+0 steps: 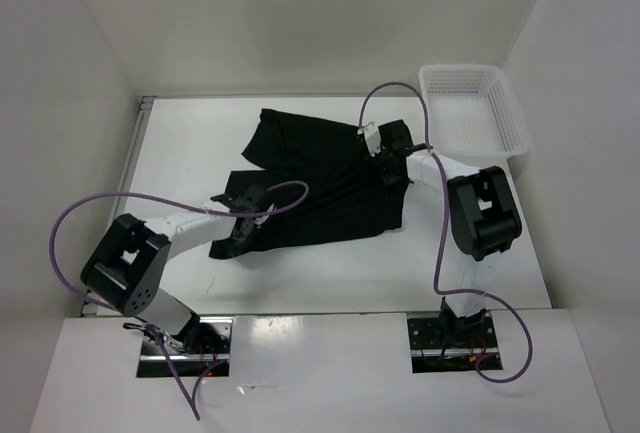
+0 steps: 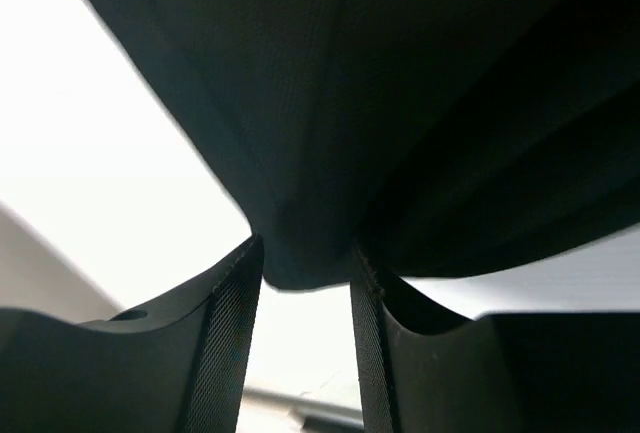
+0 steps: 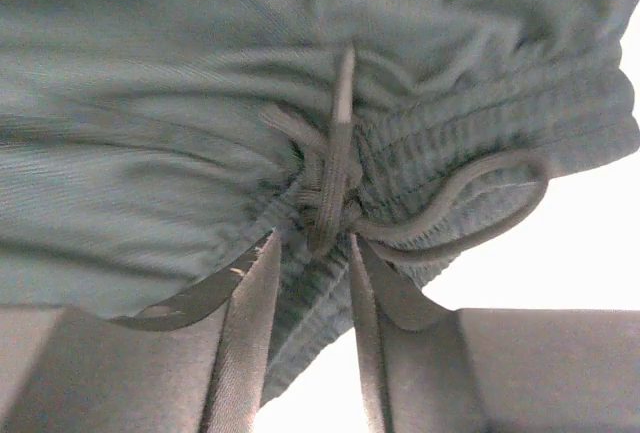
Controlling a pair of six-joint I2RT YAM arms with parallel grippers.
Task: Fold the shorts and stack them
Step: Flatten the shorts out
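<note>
Shorts lie L-R, waistband under R claw, legs pointing left.

Gathered shorts, ribbed waistband under the right end effector; drawstring looping to the right

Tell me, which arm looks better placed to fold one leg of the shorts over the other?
Probably left. The left gripper is at the near leg's edge of the shorts, free to swing over. The right gripper is over the waistband by the drawstring, a natural anchor.
</note>
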